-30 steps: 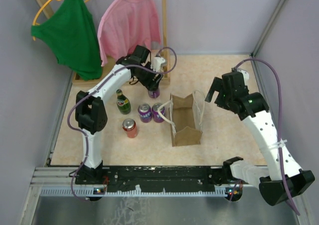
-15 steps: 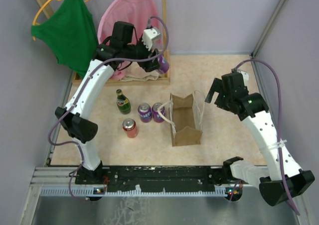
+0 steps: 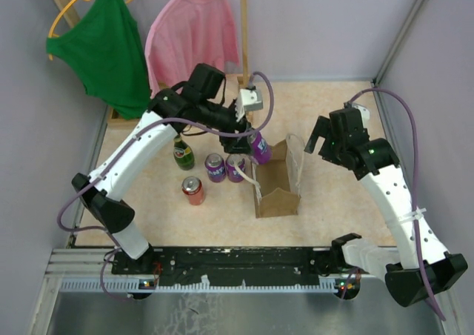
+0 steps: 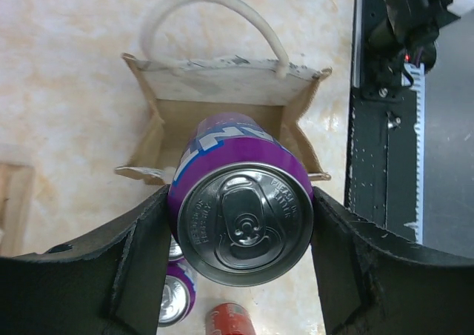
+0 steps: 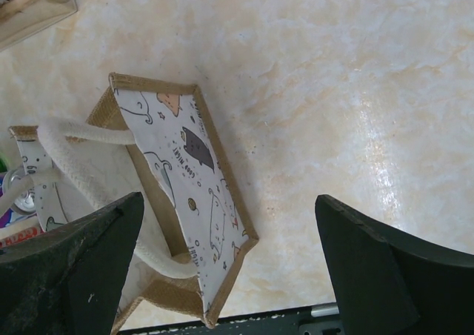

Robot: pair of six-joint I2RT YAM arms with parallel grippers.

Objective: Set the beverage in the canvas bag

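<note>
My left gripper (image 3: pixel 255 144) is shut on a purple beverage can (image 3: pixel 260 147) and holds it in the air over the far left corner of the canvas bag (image 3: pixel 275 196). In the left wrist view the can (image 4: pixel 241 205) fills the gap between my fingers (image 4: pixel 133 261), with the open bag (image 4: pixel 222 90) below it. The bag is tan-brown, upright, with pale loop handles (image 3: pixel 298 157). My right gripper (image 3: pixel 329 138) is open and empty, to the right of the bag; the right wrist view shows the bag's printed side (image 5: pixel 196 187).
Two purple cans (image 3: pixel 215 167) (image 3: pixel 235 167), a red can (image 3: pixel 193 191) and a green bottle (image 3: pixel 183 152) stand left of the bag. A wooden rack (image 3: pixel 243 46) with a green (image 3: pixel 107 46) and a pink garment (image 3: pixel 192 38) stands at the back left.
My left arm has lifted the purple can from the back by the rack, swung it up, then brought it forward and right to over the bag. The right arm has not moved.
</note>
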